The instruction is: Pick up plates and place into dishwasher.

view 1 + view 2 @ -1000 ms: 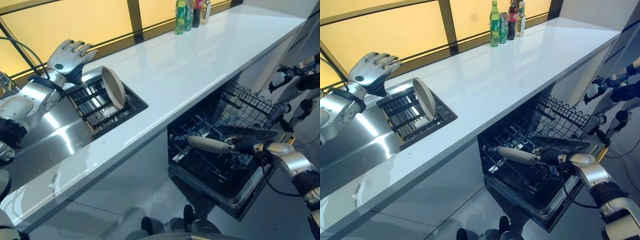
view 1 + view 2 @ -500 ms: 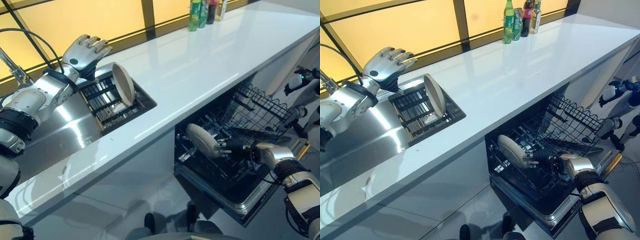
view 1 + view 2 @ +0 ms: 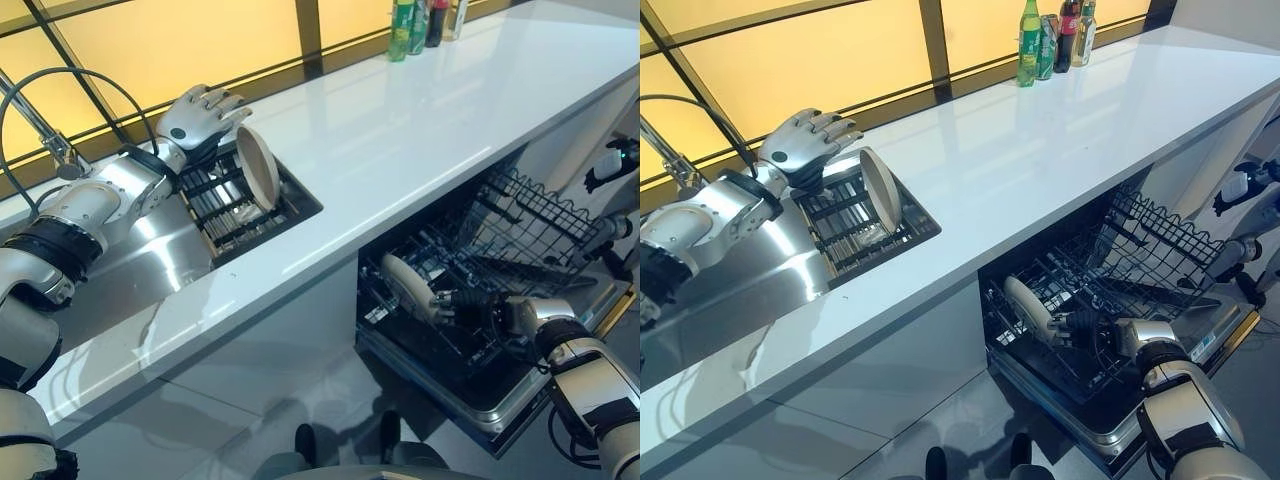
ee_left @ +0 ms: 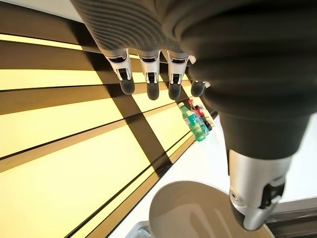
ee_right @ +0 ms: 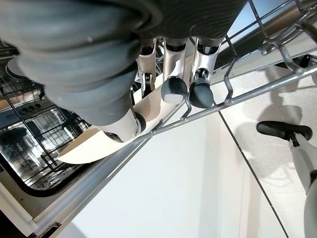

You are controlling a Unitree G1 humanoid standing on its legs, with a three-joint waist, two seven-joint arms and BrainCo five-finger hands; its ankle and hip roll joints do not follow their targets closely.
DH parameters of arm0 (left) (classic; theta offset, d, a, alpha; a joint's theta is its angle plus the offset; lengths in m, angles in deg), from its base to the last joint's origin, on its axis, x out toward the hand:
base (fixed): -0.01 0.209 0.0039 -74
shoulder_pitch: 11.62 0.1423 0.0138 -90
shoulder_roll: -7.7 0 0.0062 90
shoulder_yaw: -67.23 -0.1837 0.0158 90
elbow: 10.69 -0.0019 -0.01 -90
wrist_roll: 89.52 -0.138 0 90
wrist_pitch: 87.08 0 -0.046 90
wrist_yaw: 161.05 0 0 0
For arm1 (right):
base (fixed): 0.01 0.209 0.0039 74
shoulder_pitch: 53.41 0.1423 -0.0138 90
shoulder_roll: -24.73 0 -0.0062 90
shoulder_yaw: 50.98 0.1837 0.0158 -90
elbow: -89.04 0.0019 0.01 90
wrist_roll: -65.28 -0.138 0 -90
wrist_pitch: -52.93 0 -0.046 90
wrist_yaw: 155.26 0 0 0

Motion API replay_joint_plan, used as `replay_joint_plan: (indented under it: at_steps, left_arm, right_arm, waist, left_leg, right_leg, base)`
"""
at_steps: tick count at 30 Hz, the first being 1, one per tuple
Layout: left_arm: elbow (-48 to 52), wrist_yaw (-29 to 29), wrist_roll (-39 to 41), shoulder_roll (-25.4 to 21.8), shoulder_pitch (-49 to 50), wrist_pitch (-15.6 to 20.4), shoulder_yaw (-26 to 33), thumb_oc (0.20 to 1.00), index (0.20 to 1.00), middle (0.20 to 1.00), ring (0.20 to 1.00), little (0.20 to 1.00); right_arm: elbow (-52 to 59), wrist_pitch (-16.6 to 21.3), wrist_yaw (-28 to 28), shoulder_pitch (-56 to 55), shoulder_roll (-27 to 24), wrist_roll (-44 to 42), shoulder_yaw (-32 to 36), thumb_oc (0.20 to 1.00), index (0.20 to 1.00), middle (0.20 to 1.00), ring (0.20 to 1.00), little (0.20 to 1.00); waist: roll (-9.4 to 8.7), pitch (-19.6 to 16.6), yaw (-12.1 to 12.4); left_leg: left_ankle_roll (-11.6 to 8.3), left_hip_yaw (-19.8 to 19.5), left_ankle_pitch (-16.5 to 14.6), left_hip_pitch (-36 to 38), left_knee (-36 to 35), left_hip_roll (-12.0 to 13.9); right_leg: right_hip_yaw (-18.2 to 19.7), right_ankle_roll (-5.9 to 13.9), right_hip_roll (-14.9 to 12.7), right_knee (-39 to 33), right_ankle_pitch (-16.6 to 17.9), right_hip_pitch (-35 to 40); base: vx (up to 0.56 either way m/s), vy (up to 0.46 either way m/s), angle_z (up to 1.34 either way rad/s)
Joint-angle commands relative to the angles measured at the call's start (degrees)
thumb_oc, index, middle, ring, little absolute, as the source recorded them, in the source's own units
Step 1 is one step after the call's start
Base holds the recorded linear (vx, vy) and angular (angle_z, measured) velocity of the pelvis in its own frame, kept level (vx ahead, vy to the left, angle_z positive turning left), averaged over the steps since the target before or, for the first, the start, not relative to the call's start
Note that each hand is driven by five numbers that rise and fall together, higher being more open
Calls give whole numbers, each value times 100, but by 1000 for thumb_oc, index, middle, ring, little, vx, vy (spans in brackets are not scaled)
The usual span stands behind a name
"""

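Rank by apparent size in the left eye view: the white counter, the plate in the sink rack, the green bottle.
1. White counter
2. Plate in the sink rack
3. Green bottle, though it stands farthest from the camera, so it looks smaller than it is.

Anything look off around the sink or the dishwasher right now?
Nothing stands out. One plate stands on edge in the sink rack beside the open left hand. The right hand grips a second plate in the dishwasher rack. No spills or breakage show.

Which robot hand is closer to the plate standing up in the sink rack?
Left. The left hand hovers open just behind the plate in the sink rack. The right hand is down in the dishwasher, holding another plate.
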Motion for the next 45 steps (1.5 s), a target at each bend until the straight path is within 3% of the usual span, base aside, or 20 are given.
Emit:
replay_joint_plan:
  at_steps: [1,5,7,11,19,23,27,31,37,45]
  left_arm:
    - [-186,-89,-178,-3,-982,-161,-22,1000,1000,1000,1000,1000]
    - [-103,-266,-167,-87,-886,-252,51,1000,1000,1000,1000,1000]
    - [-62,-291,-234,-167,-786,-381,141,1000,1000,1000,1000,1000]
    - [-60,-148,-342,-333,-612,-673,324,1000,1000,1000,1000,1000]
    - [-387,-60,-486,-771,-490,-965,747,1000,1000,1000,1000,1000]
    - [-543,57,-579,-947,-488,-1026,862,1000,1000,1000,1000,1000]
    - [-637,-120,-616,-1069,-577,-1186,766,1000,1000,1000,1000,1000]
    - [-845,77,-599,-1089,-670,-1118,660,1000,1000,1000,1000,1000]
    - [-1092,513,-366,-1088,-843,-1349,615,1000,1000,1000,1000,1000]
    - [-1305,163,-266,-1014,-876,-1074,536,1000,1000,1000,1000,1000]
  right_arm:
    - [-84,334,-304,585,-30,3,-162,1000,1000,1000,1000,1000]
    - [341,851,-622,616,-276,352,-242,1000,1000,1000,1000,1000]
    - [1078,1203,-1041,659,-585,534,-405,1000,1000,1000,1000,1000]
    - [2426,1475,-1566,604,-1043,202,-476,1000,1000,1000,1000,1000]
    - [4518,2080,-1533,-481,-1795,-164,670,1000,1000,1000,1000,1000]
    - [4907,2384,-1571,-995,-1936,-281,1284,1000,1000,1000,1000,1000]
    - [5104,2482,-1542,-1309,-1983,-286,1581,1000,1000,1000,1000,1000]
    - [5170,2512,-1567,-1395,-2015,-274,1645,1000,1000,1000,1000,1000]
    - [5085,2492,-1622,-1464,-2049,-291,1667,1000,1000,1000,1000,1000]
    - [5069,2479,-1668,-1363,-2182,-450,1699,1000,1000,1000,1000,1000]
  waist:
    - [73,357,203]
    - [67,429,161]
    - [38,517,99]
    - [4,661,-40]
    - [-165,995,-475]
    - [-247,1118,-617]
    - [-294,1219,-714]
    - [-323,1279,-758]
    - [-348,1326,-775]
    - [-342,1351,-795]
  left_leg:
    - [33,-103,-604,0,46,-312]
    - [30,-91,-585,-10,46,-312]
    - [30,-74,-568,-25,46,-311]
    - [47,-18,-558,-74,46,-299]
    - [77,226,-533,-368,46,-234]
    - [79,327,-516,-507,46,-206]
    - [84,380,-502,-583,46,-201]
    - [79,422,-497,-623,46,-212]
    - [82,461,-485,-675,46,-231]
    - [76,470,-471,-718,46,-252]
  right_leg:
    - [128,535,-417,55,-622,271]
    - [138,531,-423,69,-596,242]
    - [168,530,-419,96,-574,199]
    - [238,520,-397,145,-555,84]
    - [479,566,-321,248,-489,-386]
    - [573,584,-286,289,-459,-588]
    - [604,604,-276,315,-422,-707]
    - [597,616,-273,331,-405,-774]
    - [552,608,-282,346,-388,-843]
    - [530,593,-269,383,-408,-892]
  base:
    - [0,0,0]
    - [0,0,0]
    - [-10,15,0]
    - [-35,40,-1]
    - [-54,54,-10]
    - [-61,38,-12]
    - [-30,43,-16]
    - [-17,44,-10]
    - [-21,37,-5]
    - [0,0,0]
